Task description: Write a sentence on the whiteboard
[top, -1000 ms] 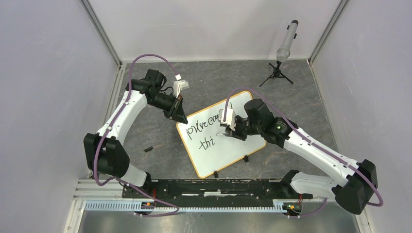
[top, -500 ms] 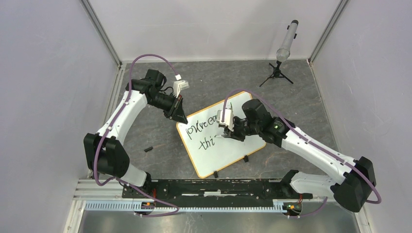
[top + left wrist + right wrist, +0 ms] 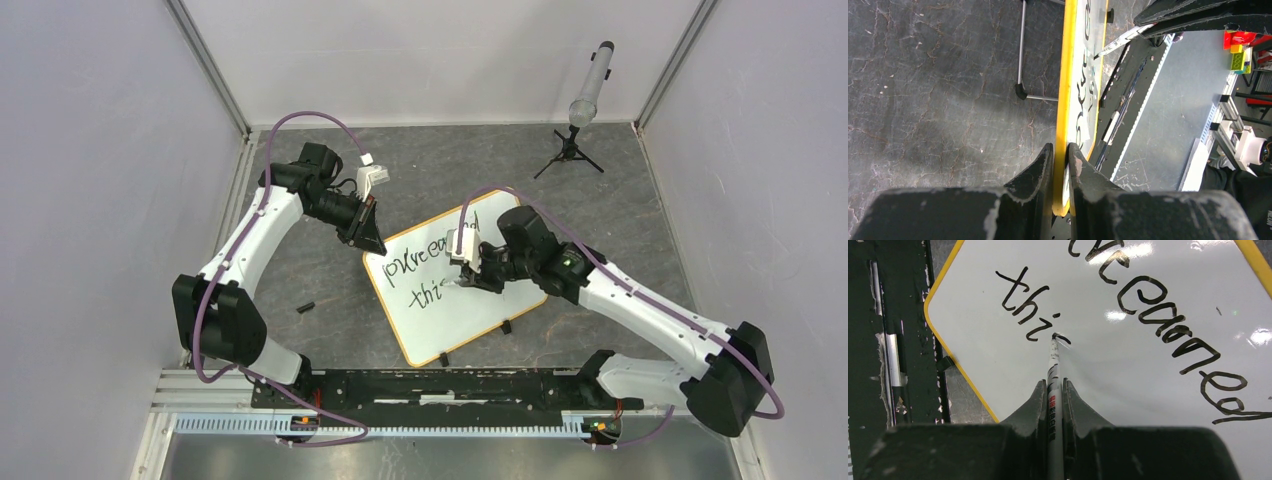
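Observation:
The whiteboard (image 3: 470, 310) lies tilted on the grey floor, white with a yellow-orange frame. The sentence (image 3: 425, 268) runs in two slanted black lines. In the right wrist view the lines (image 3: 1168, 320) read roughly "...vreearned" and "thi" plus a fresh stroke. My left gripper (image 3: 372, 243) is shut on the whiteboard's far left corner; its frame edge (image 3: 1065, 100) sits between the jaws (image 3: 1061, 152). My right gripper (image 3: 466, 277) is shut on a white marker (image 3: 1053, 385). The marker's tip touches the board just right of "thi".
A small black cap (image 3: 305, 307) lies on the floor left of the board. A grey microphone on a black tripod (image 3: 585, 105) stands at the back right. Two black clip feet (image 3: 506, 326) sit on the board's near edge. The black base rail (image 3: 430, 390) runs along the front.
My right gripper has shifted slightly left and down with the marker, and a new stroke has appeared after "thi". The left arm and the board have not moved.

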`<action>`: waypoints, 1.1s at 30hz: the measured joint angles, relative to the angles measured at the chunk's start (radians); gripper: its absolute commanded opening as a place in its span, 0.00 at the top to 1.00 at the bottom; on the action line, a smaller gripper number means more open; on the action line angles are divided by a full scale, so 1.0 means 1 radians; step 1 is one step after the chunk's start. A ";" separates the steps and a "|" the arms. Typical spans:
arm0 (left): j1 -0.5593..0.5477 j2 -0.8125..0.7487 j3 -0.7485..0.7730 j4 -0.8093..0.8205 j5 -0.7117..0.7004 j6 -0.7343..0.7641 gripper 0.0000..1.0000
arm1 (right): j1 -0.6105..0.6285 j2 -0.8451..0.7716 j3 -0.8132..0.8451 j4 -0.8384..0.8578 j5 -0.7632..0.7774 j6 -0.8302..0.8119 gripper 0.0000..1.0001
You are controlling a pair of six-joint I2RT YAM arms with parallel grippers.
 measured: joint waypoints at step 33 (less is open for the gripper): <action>0.001 0.002 0.000 0.000 0.001 0.000 0.98 | -0.003 -0.039 -0.064 -0.031 -0.011 -0.015 1.00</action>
